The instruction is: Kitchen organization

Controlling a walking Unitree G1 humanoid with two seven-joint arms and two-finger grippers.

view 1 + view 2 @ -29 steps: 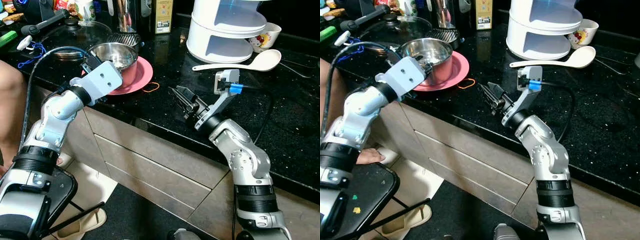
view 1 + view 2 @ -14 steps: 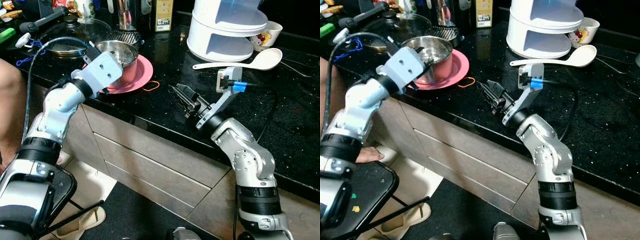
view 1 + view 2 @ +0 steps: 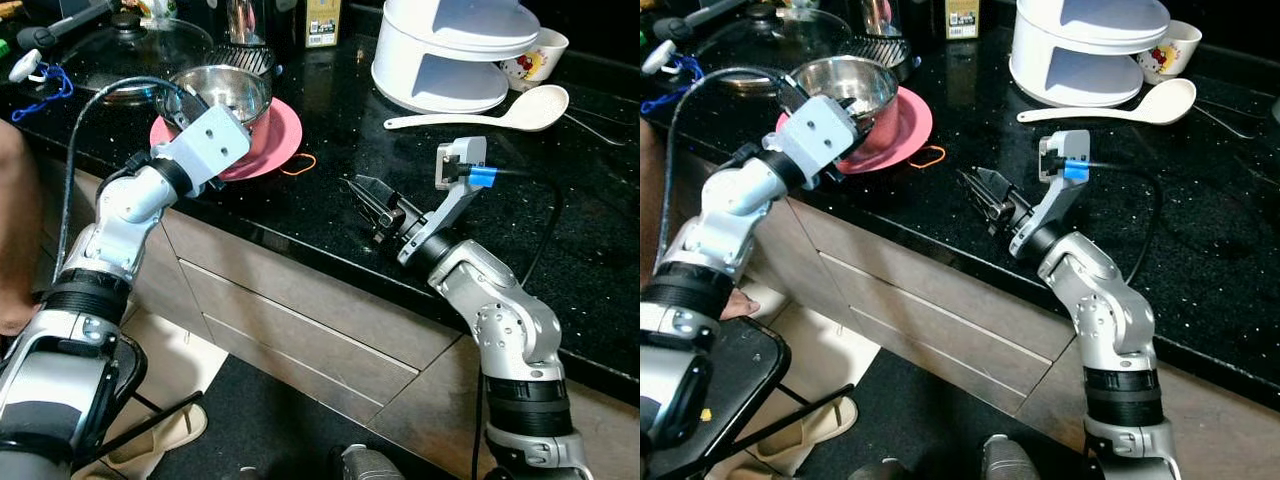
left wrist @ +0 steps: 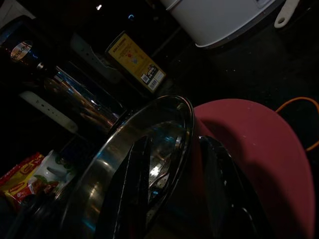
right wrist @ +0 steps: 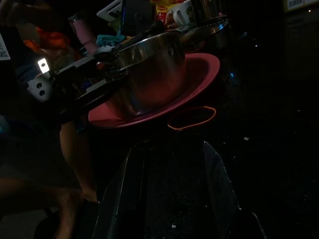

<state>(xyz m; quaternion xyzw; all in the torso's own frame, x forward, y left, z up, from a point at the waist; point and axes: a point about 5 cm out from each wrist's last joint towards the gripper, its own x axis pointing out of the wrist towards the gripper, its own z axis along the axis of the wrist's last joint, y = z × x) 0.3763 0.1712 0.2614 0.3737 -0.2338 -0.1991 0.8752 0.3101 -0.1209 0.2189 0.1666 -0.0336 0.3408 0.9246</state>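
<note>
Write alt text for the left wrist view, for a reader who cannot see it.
Dim close-up: the left gripper straddles the rim of a steel bowl, one black finger inside and one outside, against the pink plate under it. Behind, on the black counter, stand a yellow-labelled box and a white container.

Cabinet drawers, sandal on floor

A polished, mirror-bright steel pot sits on a smooth matt pink plate over a glossy black speckled stone counter, near a glossy white plastic spoon, a shiny white plastic container and matt grey-brown cabinet fronts.
</note>
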